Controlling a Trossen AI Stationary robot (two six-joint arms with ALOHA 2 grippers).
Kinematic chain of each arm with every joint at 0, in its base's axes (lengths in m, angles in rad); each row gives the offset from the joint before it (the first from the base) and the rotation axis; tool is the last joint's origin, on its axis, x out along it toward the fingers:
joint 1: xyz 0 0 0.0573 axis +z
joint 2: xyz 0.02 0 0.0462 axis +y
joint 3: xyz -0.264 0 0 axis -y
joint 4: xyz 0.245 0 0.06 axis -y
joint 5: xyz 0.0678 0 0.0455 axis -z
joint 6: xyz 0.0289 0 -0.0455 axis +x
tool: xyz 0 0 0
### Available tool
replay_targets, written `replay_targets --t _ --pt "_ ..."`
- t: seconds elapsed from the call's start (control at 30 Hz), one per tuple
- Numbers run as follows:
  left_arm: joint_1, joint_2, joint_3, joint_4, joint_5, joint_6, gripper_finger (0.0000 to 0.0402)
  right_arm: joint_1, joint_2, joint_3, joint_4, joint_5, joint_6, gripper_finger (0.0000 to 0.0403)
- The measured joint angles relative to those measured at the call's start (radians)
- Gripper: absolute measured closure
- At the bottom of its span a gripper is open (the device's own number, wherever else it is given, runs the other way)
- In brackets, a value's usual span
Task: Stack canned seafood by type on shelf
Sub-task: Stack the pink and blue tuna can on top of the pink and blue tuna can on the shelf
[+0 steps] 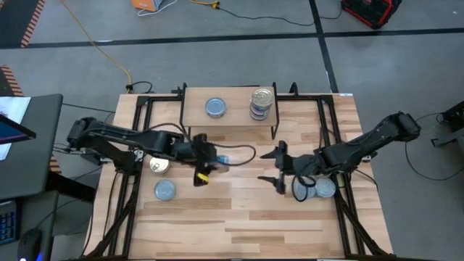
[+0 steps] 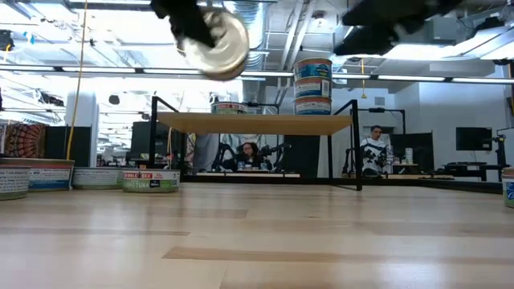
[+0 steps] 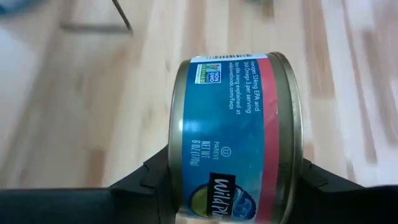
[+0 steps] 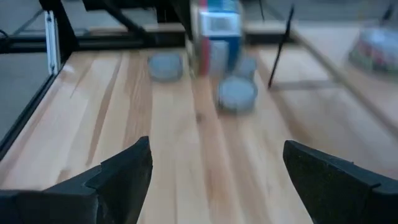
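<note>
The shelf stands at the table's far middle. On it are one blue-topped can and a stack of cans. My left gripper is in front of the shelf, shut on a blue-and-red labelled can, which shows high above the table in the low view. My right gripper hangs open to its right, with nothing between its fingers. A gold-topped can and a blue-topped can rest flat on the table at the left. My left gripper pinches the can between its two fingers, one on each flat end. The label wall faces the wrist camera. The fingers slant down from the table's left. The can is lifted clear of the table, turned on its edge.
Two more cans lie under my right arm. Other cans line the left of the low view. Bare wood fills the table's near half. People sit in the room beyond.
</note>
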Motion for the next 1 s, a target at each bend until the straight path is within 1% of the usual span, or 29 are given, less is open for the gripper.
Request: replay_targets --t 0.1,0.17,0.33,0.47,0.53,0.67,0.9,1.0 --pt "-0.008 -0.006 -0.001 0.09 -0.029 0.028 0.0226 -0.031 0.06 0.0 0.158 0.003 -0.086 0.0021" --pt "-0.017 -0.006 -0.002 0.137 -0.035 0.063 0.0226 -0.048 0.089 0.0 0.218 0.003 -0.107 0.0021" --pt "-0.033 0.005 -0.002 0.232 -0.044 0.148 0.0226 -0.075 0.138 0.0 0.254 -0.023 -0.097 0.0021" --pt "-0.038 0.022 -0.003 0.317 -0.065 0.212 0.0226 -0.082 0.171 0.003 0.316 -0.09 -0.097 0.0021" --pt "-0.04 0.023 -0.003 0.325 -0.072 0.232 0.0226 -0.082 0.188 0.023 0.319 -0.099 -0.109 0.002" --pt "-0.04 0.033 -0.002 0.414 -0.067 0.263 0.0226 -0.077 0.229 0.081 0.321 -0.103 -0.144 0.0021" --pt "-0.04 0.038 -0.002 0.41 -0.059 0.261 0.0226 -0.065 0.259 0.177 0.313 -0.103 -0.22 0.0023" --pt "-0.046 0.037 -0.002 0.409 -0.06 0.251 0.0226 -0.059 0.258 0.204 0.256 -0.102 -0.222 0.004"
